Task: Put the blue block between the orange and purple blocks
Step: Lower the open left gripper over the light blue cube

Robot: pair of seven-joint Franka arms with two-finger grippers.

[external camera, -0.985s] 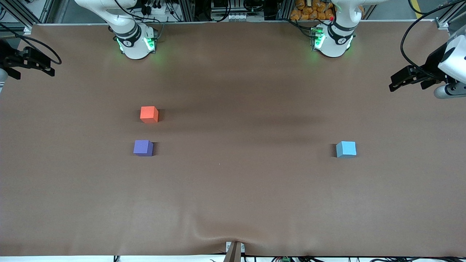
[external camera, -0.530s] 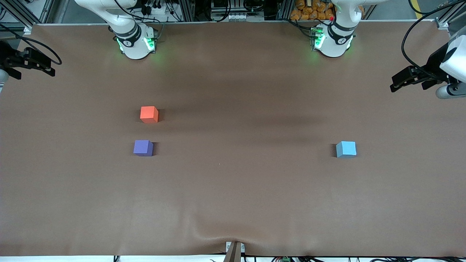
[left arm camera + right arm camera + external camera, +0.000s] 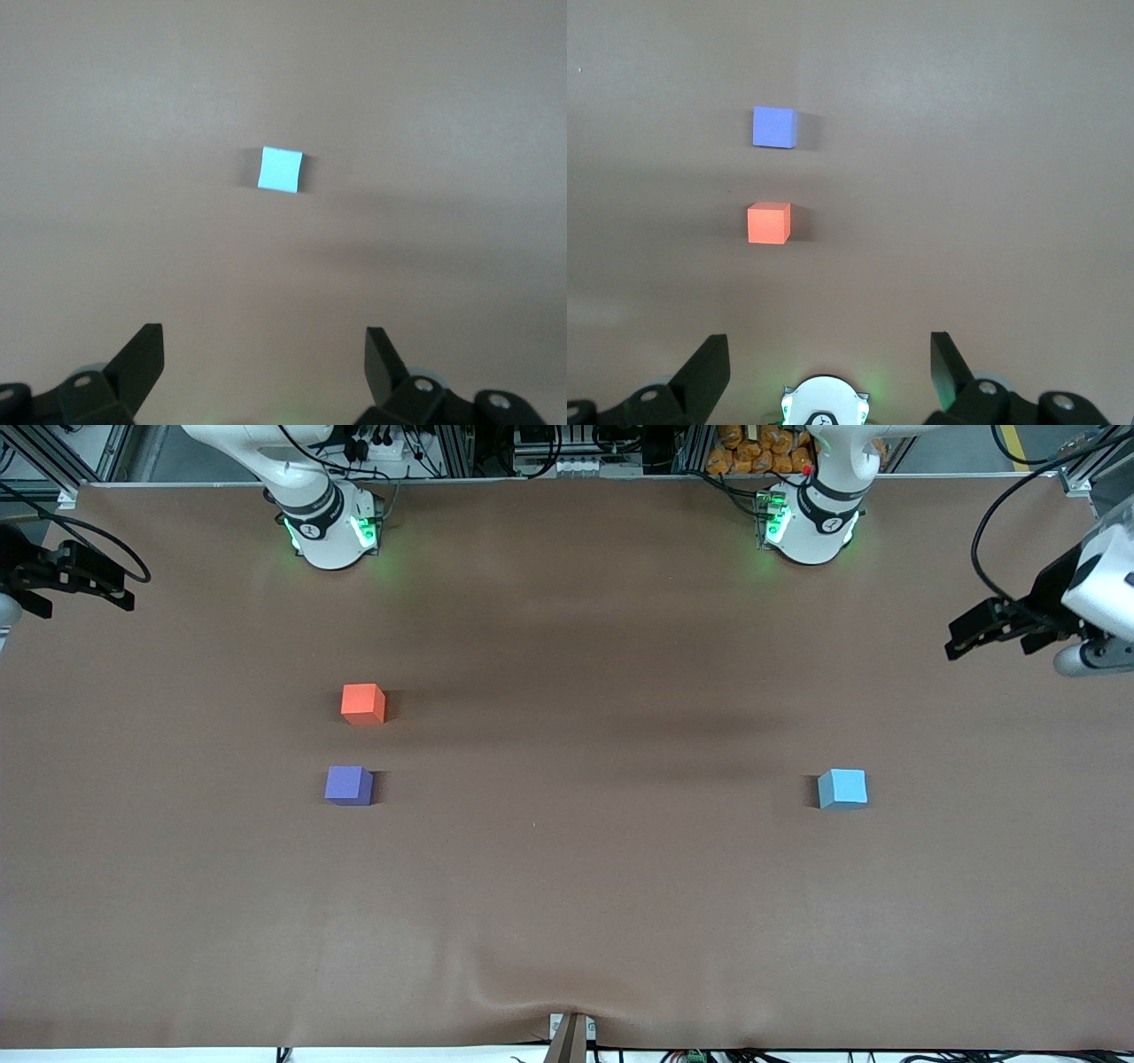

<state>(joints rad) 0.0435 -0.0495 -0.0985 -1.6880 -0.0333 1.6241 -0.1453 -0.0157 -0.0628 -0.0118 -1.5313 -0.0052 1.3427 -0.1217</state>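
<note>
- Front view: small light sky-blue matte cube (image 3: 842, 788) sits on the brown table cover (image 3: 567, 886), toward the left arm's end, alone, nothing touching it.
- Small orange-red matte cube (image 3: 362, 703) and small violet-purple matte cube (image 3: 348, 785) sit toward the right arm's end, well apart from the blue cube; purple is nearer the front camera than orange, with a bare gap between them.
- Left gripper (image 3: 961, 636) is up in the air over the table edge at the left arm's end, holding nothing.
- Right gripper (image 3: 120, 589) is up over the table edge at the right arm's end, holding nothing; this arm waits.
- Left wrist view: left gripper (image 3: 264, 354) has its fingers (image 3: 142, 359) spread wide, nothing between them; blue cube (image 3: 281, 169) lies on the cover apart from them.
- Right wrist view: right gripper (image 3: 829, 359) has its fingers (image 3: 707, 365) spread wide, nothing between them; orange cube (image 3: 768, 222) and purple cube (image 3: 774, 127) lie apart from each other with bare cover between.
</note>
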